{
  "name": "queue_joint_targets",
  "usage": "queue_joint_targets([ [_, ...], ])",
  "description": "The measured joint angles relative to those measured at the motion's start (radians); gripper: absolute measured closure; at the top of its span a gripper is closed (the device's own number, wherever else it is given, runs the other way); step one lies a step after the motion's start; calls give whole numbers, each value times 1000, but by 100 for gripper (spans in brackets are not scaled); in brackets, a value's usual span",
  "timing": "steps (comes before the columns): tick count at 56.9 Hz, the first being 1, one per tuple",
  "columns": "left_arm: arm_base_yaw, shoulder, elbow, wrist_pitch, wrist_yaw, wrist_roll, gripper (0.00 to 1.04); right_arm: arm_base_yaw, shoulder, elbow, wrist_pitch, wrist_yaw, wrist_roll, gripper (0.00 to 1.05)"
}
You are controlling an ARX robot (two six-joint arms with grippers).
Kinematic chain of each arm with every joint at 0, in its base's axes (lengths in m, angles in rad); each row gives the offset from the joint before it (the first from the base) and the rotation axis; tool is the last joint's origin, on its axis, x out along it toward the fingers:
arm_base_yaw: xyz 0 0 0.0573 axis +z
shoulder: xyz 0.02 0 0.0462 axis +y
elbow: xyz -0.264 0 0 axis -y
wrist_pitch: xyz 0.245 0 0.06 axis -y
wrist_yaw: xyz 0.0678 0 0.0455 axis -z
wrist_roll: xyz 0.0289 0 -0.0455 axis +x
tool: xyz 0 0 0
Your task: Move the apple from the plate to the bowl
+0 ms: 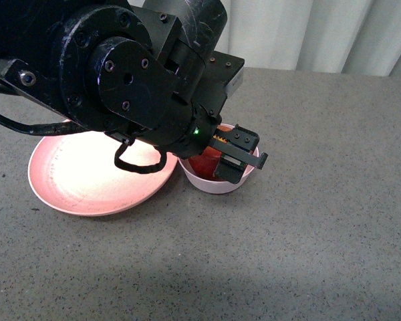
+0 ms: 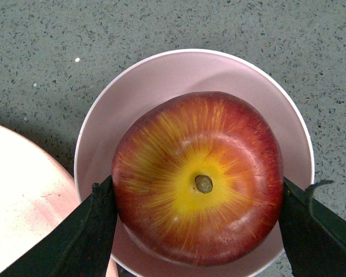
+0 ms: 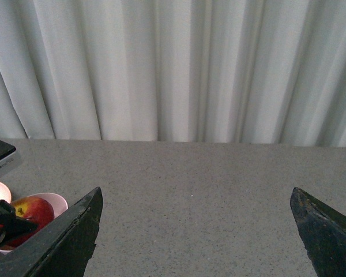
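One of each piece on the worktop (image 1: 321, 221); two end effectors.

One apple (image 2: 199, 179), stem up, sitting inside the bowl. One bowl (image 2: 161, 86), small and pale pink. One plate (image 1: 80, 184), wide and salmon-pink, just beside the bowl. One grey speckled worktop under all three. Two end effectors: left end effector (image 2: 199, 228), two dark fingers (image 2: 92, 231) against opposite sides of the apple; right end effector (image 3: 196, 231), two dark fingers spread wide apart over bare worktop. One white pleated curtain (image 3: 173, 69) along the far edge.
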Motion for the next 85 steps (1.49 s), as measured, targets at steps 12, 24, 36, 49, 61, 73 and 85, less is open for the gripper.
queue_joint_targets([
  [12, 1, 2, 6, 2, 10, 12, 24, 0, 0, 0, 0, 0, 0, 9],
  [24, 12, -46, -33, 63, 8, 14, 7, 0, 0, 0, 0, 0, 0, 9],
  [36, 61, -178, -157, 226, -98, -50, 7, 0, 0, 0, 0, 0, 0, 9],
  [49, 148, -385, -404, 414, -284, -69, 7, 0, 0, 0, 0, 0, 0, 9],
  [61, 161, -449, -497, 470, -326, -53, 7, 0, 0, 0, 0, 0, 0, 9],
  [73, 238, -505, -746, 1014, -277, -54, 46, 0, 0, 0, 0, 2, 0, 9],
  [85, 341, -781, -932, 946, -182, -54, 95, 0, 0, 0, 0, 0, 0, 9],
])
